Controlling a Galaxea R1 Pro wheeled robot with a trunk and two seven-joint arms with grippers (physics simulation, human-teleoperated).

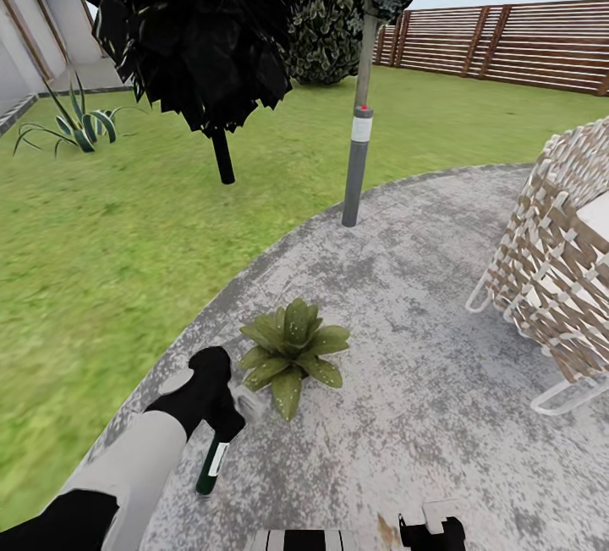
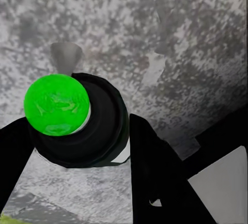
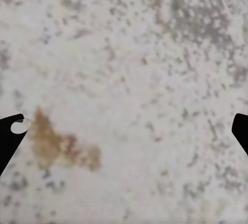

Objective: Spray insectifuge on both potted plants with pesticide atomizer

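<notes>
Gripping the pesticide atomizer (image 1: 211, 456) in its left gripper (image 1: 222, 403), the robot stands on the round stone patio (image 1: 406, 416) of the garden, with one potted plant (image 1: 292, 352) low on the stone just beside the held bottle. In the head view the plant lies at about two o'clock from the left gripper, close but apart from it, while the bottle's long axis runs from the pale trigger head near the gripper down toward six o'clock, its dark green body and white label pointing back at the robot. The left wrist view looks down the bottle (image 2: 77, 121) end-on, a bright green cap facing the camera between the dark fingers (image 2: 155, 172), which are clamped on it. The right gripper (image 1: 431, 530) hangs at the picture's lower edge, at about four o'clock from the plant; the right wrist view shows its two fingertips (image 3: 11, 131) set wide apart over bare stone with a brown stain (image 3: 62, 144), holding nothing. The left arm is the nearer one. By these pictures, the spray calls for turning the nozzle toward two o'clock, onto the rosette. Lawn (image 1: 127, 221), a grey post (image 1: 359, 166) and a woven chair (image 1: 558, 272) stand beyond.
</notes>
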